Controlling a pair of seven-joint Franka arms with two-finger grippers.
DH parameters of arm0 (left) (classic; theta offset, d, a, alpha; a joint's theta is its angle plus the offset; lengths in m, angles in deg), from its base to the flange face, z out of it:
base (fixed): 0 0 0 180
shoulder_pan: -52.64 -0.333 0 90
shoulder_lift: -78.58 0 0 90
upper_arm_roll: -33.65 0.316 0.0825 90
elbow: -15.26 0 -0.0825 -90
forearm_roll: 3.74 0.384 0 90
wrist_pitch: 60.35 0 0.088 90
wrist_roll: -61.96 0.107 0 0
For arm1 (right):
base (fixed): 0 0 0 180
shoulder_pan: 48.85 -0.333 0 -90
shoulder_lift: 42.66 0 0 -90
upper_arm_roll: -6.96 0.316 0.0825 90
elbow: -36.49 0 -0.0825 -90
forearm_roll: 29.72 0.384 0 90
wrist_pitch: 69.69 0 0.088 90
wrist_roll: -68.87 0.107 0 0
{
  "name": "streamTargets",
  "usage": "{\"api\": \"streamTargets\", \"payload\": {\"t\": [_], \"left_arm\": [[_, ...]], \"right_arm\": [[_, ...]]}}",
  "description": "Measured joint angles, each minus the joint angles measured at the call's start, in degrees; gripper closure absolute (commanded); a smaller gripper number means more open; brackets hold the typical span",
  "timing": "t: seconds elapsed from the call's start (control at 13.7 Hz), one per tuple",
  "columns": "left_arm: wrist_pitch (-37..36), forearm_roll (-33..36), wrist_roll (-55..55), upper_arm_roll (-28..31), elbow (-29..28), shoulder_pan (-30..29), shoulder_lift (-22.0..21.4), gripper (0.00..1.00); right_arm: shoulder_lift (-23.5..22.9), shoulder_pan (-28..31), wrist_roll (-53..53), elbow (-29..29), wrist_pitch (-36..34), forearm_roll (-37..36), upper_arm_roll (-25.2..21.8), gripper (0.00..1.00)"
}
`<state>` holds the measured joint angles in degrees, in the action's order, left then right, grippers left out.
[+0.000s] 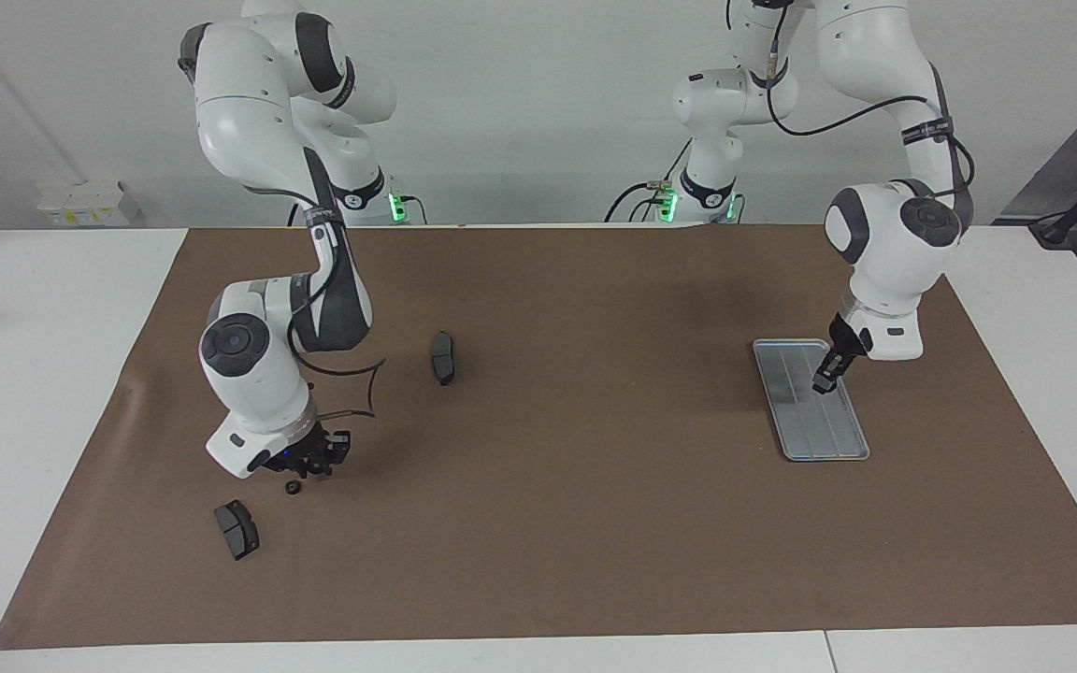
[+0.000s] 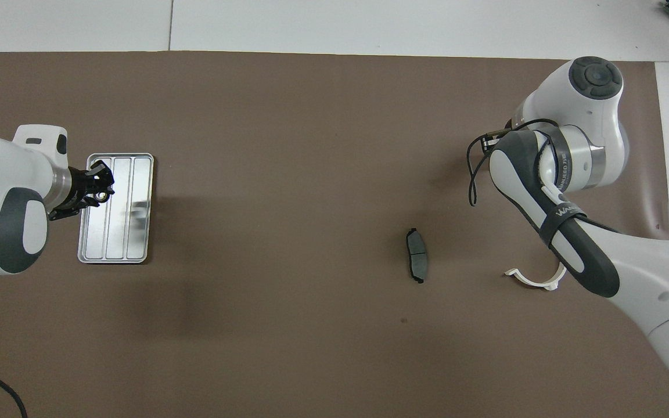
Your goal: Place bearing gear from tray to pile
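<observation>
The silver-grey ridged tray [image 1: 814, 425] lies on the brown mat toward the left arm's end; no part shows in it. It also shows in the overhead view [image 2: 131, 232]. My left gripper [image 1: 824, 381] hangs low over the tray's outer long side, and shows in the overhead view [image 2: 99, 187] too. A small black bearing gear [image 1: 293, 487] lies free on the mat toward the right arm's end. My right gripper [image 1: 312, 463] is just above it, beside it. In the overhead view the right arm hides both.
A dark brake pad [image 1: 236, 529] lies beside the gear, farther from the robots. Another brake pad [image 1: 443, 357] lies nearer the table's middle, also in the overhead view [image 2: 417, 262]. The brown mat [image 1: 538, 523] covers most of the white table.
</observation>
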<state>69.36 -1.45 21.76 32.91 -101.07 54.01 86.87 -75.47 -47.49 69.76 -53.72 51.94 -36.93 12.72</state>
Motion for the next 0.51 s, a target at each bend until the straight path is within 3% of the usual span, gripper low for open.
{"api": "streamTargets", "payload": {"t": [0.15, 0.36, 0.51], "left_arm": [[-1.3, 0.0, -0.1, -0.3, 3.2, 5.9, 0.0, 1.0], [2.7, -0.1, -0.4, -0.6, 3.6, 15.0, 0.6, 1.0], [6.5, -2.0, -1.0, -0.7, 3.9, 19.8, 2.1, 1.0]], "right_arm": [[1.9, 0.3, 0.0, -3.5, 0.0, 0.2, 0.0, 0.69], [5.1, 0.7, 0.0, -7.4, 0.0, 0.3, 0.0, 0.13], [6.5, 0.7, 0.0, -8.3, 0.0, 0.3, 0.0, 0.02]]}}
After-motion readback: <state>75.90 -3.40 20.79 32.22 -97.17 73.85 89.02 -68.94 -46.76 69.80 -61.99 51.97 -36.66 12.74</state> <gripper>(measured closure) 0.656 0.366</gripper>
